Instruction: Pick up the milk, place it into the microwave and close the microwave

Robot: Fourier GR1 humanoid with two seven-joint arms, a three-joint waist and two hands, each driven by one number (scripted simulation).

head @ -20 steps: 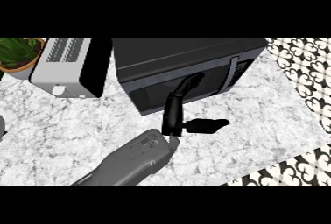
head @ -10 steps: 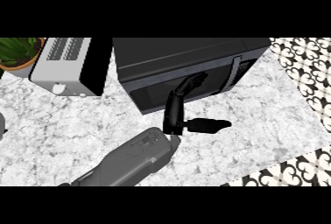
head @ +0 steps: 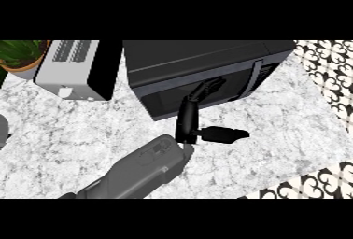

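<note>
The dark microwave (head: 200, 58) stands at the back of the marble counter (head: 69, 140), and its door front (head: 162, 100) looks shut. My left hand (head: 187, 122) reaches up from the lower left on its grey forearm (head: 138, 170). It is open, its straight fingers (head: 204, 90) lie against the door front, and the thumb (head: 225, 134) sticks out to the right above the counter. No milk shows anywhere in the view. My right hand is out of the picture.
A white toaster (head: 72, 70) stands left of the microwave, with a potted plant (head: 19, 55) in the far left corner. The counter ends at the right, where patterned floor (head: 329, 65) shows. A grey shape (head: 2, 131) pokes in at the left edge.
Hardly anything. The left hand stays against the microwave's front, and the whole scene has slid only a trifle.
</note>
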